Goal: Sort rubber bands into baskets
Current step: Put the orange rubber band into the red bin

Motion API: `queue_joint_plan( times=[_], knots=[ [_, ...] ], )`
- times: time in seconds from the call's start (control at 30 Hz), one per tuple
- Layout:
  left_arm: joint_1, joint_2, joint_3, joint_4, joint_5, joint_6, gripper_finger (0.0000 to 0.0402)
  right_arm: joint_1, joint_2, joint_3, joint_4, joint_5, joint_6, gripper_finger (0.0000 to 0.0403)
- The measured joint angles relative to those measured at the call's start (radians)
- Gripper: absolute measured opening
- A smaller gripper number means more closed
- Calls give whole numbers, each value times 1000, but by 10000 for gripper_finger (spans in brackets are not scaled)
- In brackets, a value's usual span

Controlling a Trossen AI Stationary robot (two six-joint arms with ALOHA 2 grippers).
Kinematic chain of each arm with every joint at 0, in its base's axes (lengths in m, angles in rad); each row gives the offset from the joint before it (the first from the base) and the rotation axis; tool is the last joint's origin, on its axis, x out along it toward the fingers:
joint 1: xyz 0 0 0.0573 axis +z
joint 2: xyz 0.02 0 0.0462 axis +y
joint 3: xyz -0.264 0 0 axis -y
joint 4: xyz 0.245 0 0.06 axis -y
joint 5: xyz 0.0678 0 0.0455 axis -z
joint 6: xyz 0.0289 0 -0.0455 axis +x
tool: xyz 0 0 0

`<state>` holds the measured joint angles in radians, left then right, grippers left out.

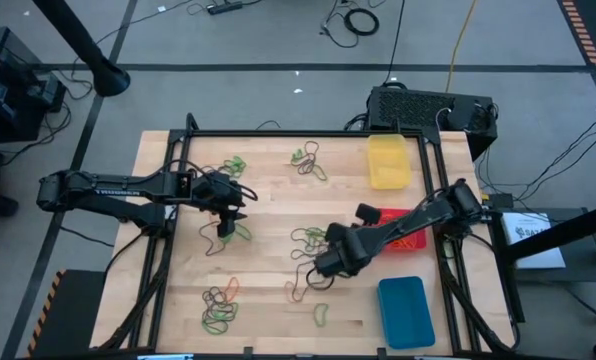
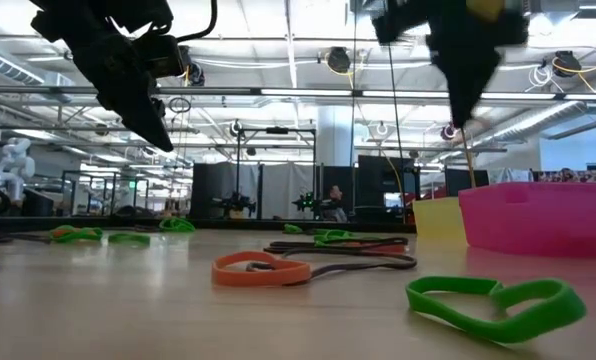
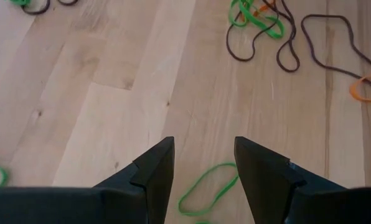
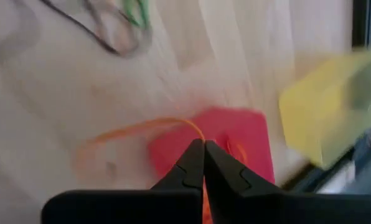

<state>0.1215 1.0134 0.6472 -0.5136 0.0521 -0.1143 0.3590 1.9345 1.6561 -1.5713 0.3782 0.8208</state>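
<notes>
Orange, green and dark rubber bands lie scattered on the wooden table, in clusters (image 1: 218, 305) (image 1: 308, 160) (image 1: 308, 240). The yellow basket (image 1: 388, 160) stands at the far right and the blue basket (image 1: 406, 310) at the near right. Between them the red basket (image 4: 235, 146) is partly hidden under my right arm. My right gripper (image 1: 365, 213) (image 2: 467, 120) hangs by the red basket's left edge, shut on an orange rubber band (image 4: 129, 132). My left gripper (image 1: 231, 213) (image 3: 204, 168) hovers open above a green band (image 3: 207, 190) that lies flat on the wood. My right gripper pinches the orange band at one point of its loop (image 4: 200, 133), between its two fingertips. The fingers slant steeply down from above. A thin strand (image 2: 469, 160) hangs slack below the tips, beside the red basket (image 2: 538, 215); the basket hides its lower end.
A black box (image 1: 428, 108) sits beyond the table's far right corner. Black frame rails (image 1: 278, 133) run along the table's edges. In the low view an orange band (image 2: 261, 268) and a green band (image 2: 498, 300) lie near the front edge.
</notes>
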Motion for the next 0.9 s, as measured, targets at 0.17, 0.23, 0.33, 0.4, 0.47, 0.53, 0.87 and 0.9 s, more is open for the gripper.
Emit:
queue_joint_plan(
  times=[0.17, 0.23, 0.33, 0.4, 0.47, 0.53, 0.87, 0.9],
  knots=[
    [0, 0, 0, 2, 0, 17, 175, -49, -73, -194, 0, -66, 78, 0],
    [0, 0, 0, 2, 0, 17, 175, -74, -113, -276, 9, -82, 126, 0],
    [1, 0, 0, 2, 0, 16, 175, -106, -201, -381, 43, -135, 155, 0],
    [1, 0, 0, 2, 0, 16, 175, -114, -257, -442, 103, -188, 125, 0],
    [1, 0, 0, 6, -5, 7, 175, -117, -305, -501, 173, -220, 83, 0],
    [1, 0, 0, 18, -33, -33, 175, -117, -349, -555, 216, -242, 41, 0],
    [56, 0, 0, 42, -66, -337, 175, -124, -475, -725, 340, -255, -132, 0],
    [61, 0, 0, 42, -66, -368, 175, -127, -484, -726, 340, -255, -136, 0]
  ],
)
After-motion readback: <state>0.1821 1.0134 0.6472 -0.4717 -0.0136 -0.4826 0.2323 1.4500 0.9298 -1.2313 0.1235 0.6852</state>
